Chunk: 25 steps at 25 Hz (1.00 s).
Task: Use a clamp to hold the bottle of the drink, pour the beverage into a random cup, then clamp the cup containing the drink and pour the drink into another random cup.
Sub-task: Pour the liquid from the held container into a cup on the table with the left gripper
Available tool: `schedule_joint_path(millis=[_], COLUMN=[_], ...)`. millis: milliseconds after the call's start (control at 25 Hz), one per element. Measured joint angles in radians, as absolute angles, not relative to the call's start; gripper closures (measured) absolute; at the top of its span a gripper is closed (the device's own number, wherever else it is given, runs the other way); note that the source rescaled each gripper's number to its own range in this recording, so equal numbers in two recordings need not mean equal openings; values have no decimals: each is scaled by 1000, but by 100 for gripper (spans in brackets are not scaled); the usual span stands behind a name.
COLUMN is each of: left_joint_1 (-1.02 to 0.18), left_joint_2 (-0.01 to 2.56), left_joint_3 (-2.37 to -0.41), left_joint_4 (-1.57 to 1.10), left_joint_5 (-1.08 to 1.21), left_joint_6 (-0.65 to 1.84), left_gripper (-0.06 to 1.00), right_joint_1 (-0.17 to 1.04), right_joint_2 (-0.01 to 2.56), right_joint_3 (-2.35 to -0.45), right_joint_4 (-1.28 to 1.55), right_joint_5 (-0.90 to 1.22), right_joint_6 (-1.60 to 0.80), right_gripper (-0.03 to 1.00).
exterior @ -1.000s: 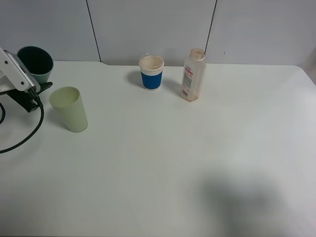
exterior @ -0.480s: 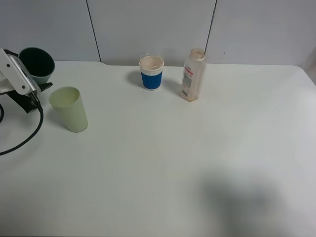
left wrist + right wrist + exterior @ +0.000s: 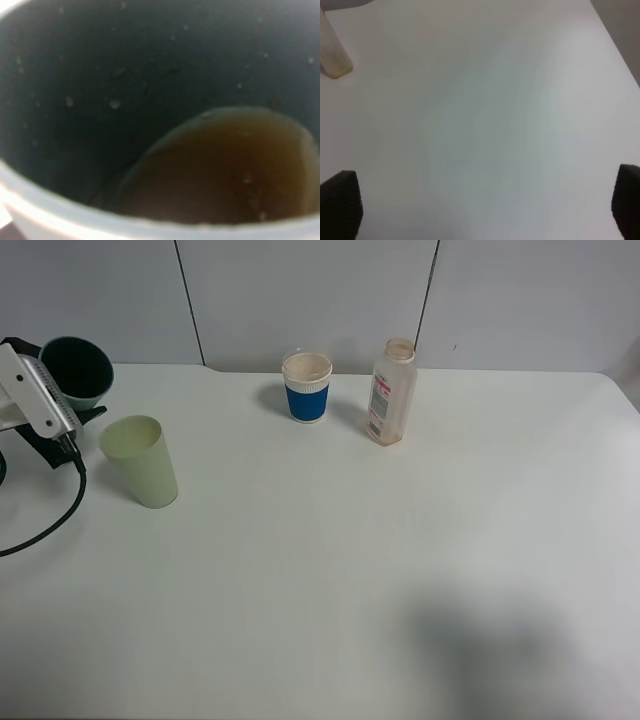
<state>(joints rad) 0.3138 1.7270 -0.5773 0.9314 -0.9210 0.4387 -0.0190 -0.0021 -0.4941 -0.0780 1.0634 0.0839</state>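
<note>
**A:** So, where is the drink right now?

**B:** In the teal-green cup (image 3: 78,370). The left fingers (image 3: 90,416) are closed on the lower part of its wall. The cup appears lifted off the table (image 3: 350,570) and leaning. The brown beverage (image 3: 220,165) pools to one side of the dark interior, short of the rim.

**A:** How will that cup handle?

**B:** Probably light, smooth, thin plastic, so it may flex or slip under a hard squeeze. The liquid will shift its weight as it tips. A hold low on the wall, clear of the rim, seems sensible. The pale yellow-green cup (image 3: 140,460) stands just beside those fingers. It looks empty and easy to knock over.

**A:** And the other arm?

**B:** The right fingers (image 3: 340,205) are spread wide with nothing between them. The bottle (image 3: 391,392) stands well apart from them.
</note>
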Motion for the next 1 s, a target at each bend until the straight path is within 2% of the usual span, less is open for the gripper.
schedule_joint_path(millis=[1000], left_joint_1=[314], left_joint_2=[1787], left_joint_3=[-578], left_joint_4=[863], left_joint_5=[-979], left_joint_6=[522], left_gripper=[94], right_joint_1=[-19], right_joint_2=[-2], right_joint_3=[-494], right_joint_4=[-78], right_joint_5=[1063], right_joint_6=[84], right_gripper=[-3])
